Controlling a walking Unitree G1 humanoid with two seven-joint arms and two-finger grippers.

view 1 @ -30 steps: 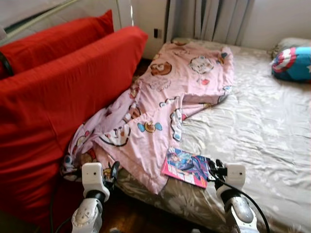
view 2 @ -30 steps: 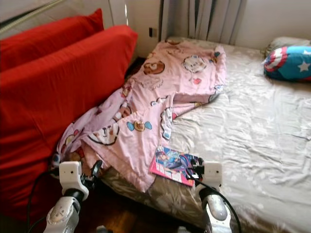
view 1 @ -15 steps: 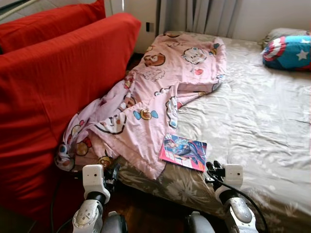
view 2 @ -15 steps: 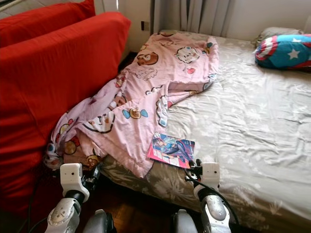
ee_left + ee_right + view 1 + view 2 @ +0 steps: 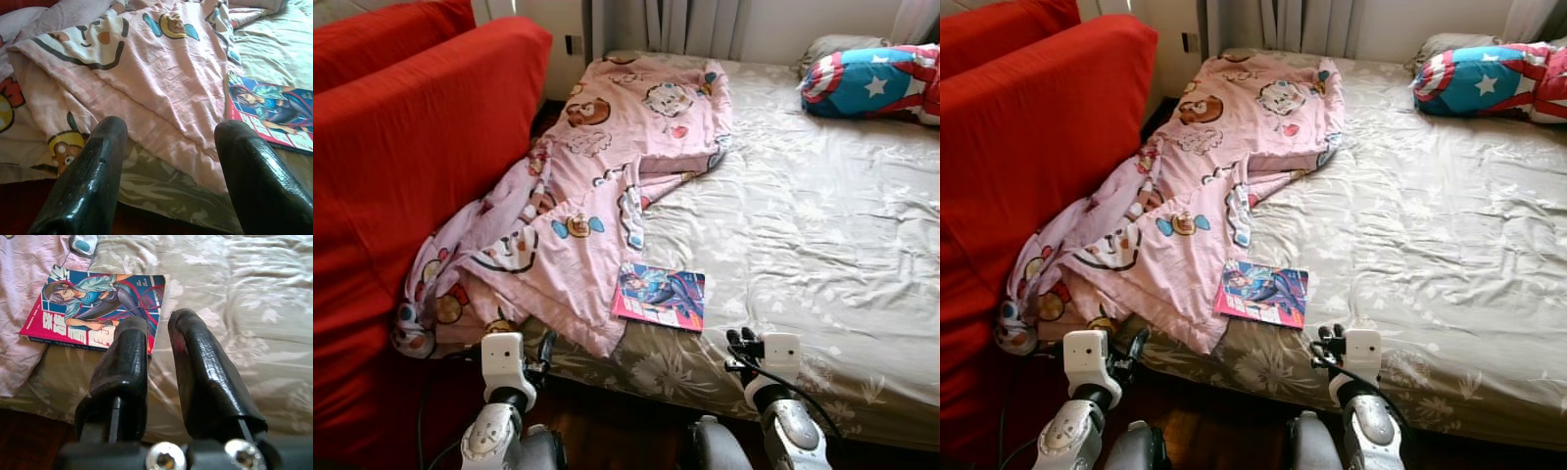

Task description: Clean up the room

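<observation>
A comic book (image 5: 660, 295) with a red-edged cover lies flat near the front edge of the bed (image 5: 822, 225), partly beside a rumpled pink cartoon blanket (image 5: 597, 176). The blanket spills off the bed's left corner toward the floor. My right gripper (image 5: 736, 338) hovers low in front of the bed edge, just right of the book, with its fingers (image 5: 127, 347) close together on nothing. My left gripper (image 5: 544, 345) is held open below the hanging blanket (image 5: 146, 73), holding nothing. The book (image 5: 98, 303) lies just beyond the right fingertips.
A big red sofa (image 5: 401, 147) stands close along the bed's left side, leaving a narrow gap. A star-and-shield pillow (image 5: 871, 83) lies at the bed's far right. Curtains (image 5: 675, 15) hang behind. Dark wooden floor (image 5: 617, 431) is beneath my arms.
The whole view has shifted, so the camera moved: more of the bed shows on the right. The book now lies a little farther from my right gripper. Both grippers are lower than before.
</observation>
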